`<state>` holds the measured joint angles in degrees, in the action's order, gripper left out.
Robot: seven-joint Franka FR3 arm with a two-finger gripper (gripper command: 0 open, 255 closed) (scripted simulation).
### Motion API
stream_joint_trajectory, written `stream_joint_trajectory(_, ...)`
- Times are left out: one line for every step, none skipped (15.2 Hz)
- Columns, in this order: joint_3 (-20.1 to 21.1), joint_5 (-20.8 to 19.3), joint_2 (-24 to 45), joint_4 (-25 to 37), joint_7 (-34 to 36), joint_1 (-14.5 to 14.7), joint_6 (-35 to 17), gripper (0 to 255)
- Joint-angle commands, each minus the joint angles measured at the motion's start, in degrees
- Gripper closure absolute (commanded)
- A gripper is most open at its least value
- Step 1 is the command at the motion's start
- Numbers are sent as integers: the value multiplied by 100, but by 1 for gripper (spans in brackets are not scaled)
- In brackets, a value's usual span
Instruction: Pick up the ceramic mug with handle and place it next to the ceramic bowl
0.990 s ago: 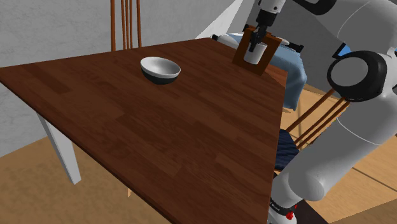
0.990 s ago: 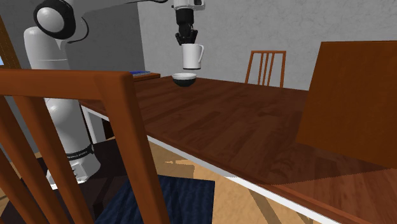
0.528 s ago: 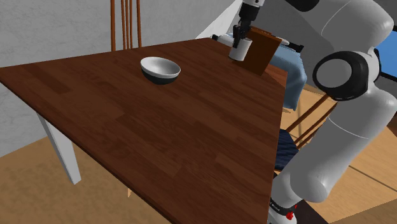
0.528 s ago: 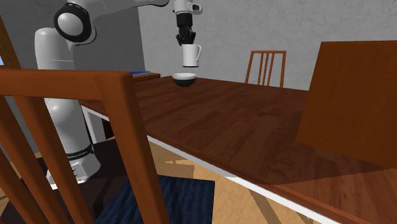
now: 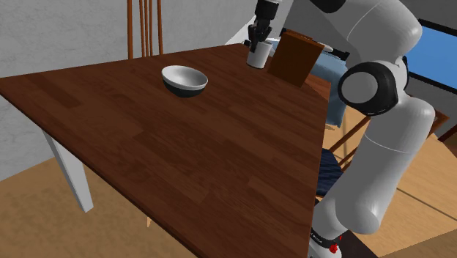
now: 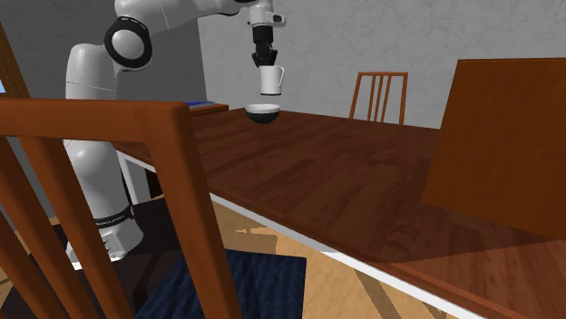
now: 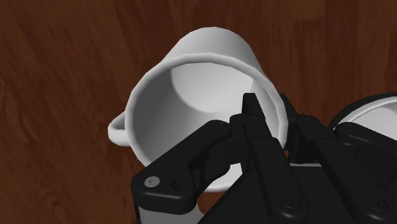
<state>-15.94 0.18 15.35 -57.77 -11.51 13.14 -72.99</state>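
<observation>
Smooth matt white mug (image 7: 210,63), dark wood-grain table (image 5: 183,161) with slight sheen, smooth bowl (image 5: 184,78)

A home dining room: dark wooden table (image 5: 183,161), a bowl (image 5: 184,79) on it, slat-backed chairs (image 6: 381,77) around it, blue chair seat beside it.

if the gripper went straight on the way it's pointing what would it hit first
The gripper points down, shut on the white mug at its rim. The mug's base would likely meet the dark wooden table first, clear of the bowl. Its height above the wood is unclear.
</observation>
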Motion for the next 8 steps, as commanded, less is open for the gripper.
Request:
stream_joint_trajectory(13,-32,-101,-288,49,48,-193,255)
stream_joint_trajectory(17,-54,-176,-481,65,70,-311,255)
stream_joint_trajectory(21,-73,-245,-662,80,88,-425,255)
stream_joint_trajectory(25,-91,-308,-835,94,105,-535,255)
stream_joint_trajectory(29,-108,-367,-999,108,120,-642,255)
stream_joint_trajectory(33,-123,-422,-1156,121,134,-746,255)
stream_joint_trajectory(37,-137,-473,-1307,134,145,-847,255)
stream_joint_trajectory(40,-150,-520,-1453,146,156,-946,255)
